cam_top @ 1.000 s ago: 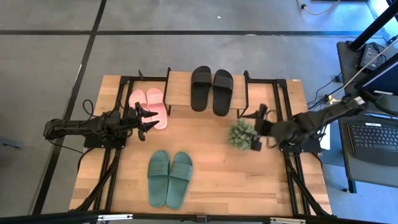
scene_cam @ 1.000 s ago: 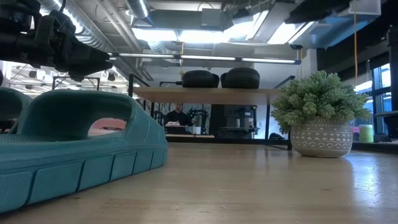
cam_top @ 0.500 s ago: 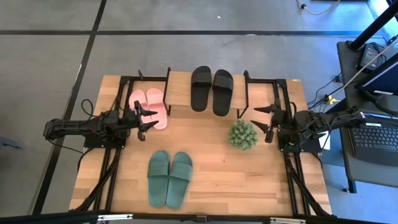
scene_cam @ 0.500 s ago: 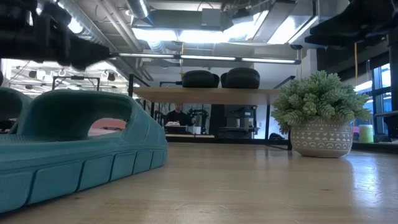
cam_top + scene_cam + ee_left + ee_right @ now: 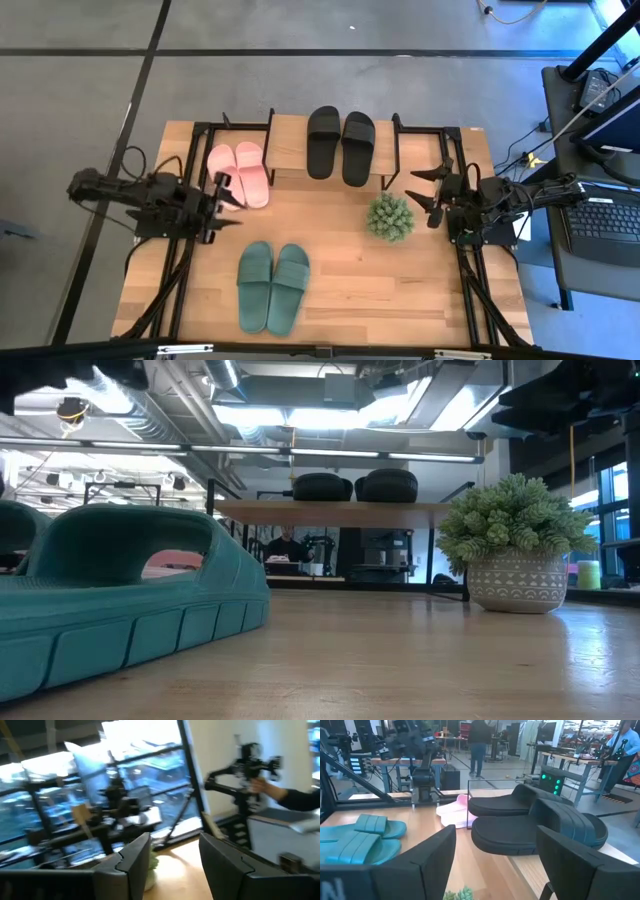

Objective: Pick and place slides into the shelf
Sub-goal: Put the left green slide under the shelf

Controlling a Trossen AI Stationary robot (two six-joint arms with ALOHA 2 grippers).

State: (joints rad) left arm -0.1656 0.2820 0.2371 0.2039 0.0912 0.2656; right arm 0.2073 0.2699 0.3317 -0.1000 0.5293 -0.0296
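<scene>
The black slides [image 5: 340, 145] lie side by side, soles down, on the shelf's plank top [image 5: 285, 150]; they also show in the low view [image 5: 355, 487] and the right wrist view [image 5: 535, 825]. The pink slides [image 5: 238, 175] lie on the table just left of the shelf. The dark green slides [image 5: 272, 287] lie on the table near its front, and fill the low view's left [image 5: 120, 600]. My left gripper [image 5: 225, 205] is open and empty, just near of the pink pair. My right gripper [image 5: 422, 192] is open and empty, right of the shelf, above the plant.
A spiky green plant in a white pot [image 5: 390, 217] stands on the table right of centre, close under my right gripper. Black frame rails [image 5: 180, 270] run along both sides of the table. A person's hand [image 5: 280, 795] shows in the room beyond.
My right gripper has drawn back from beside the plant toward the table's right and far edges. My left gripper has moved toward the table's near edge and risen out of the low view. The slides have stayed in place.
</scene>
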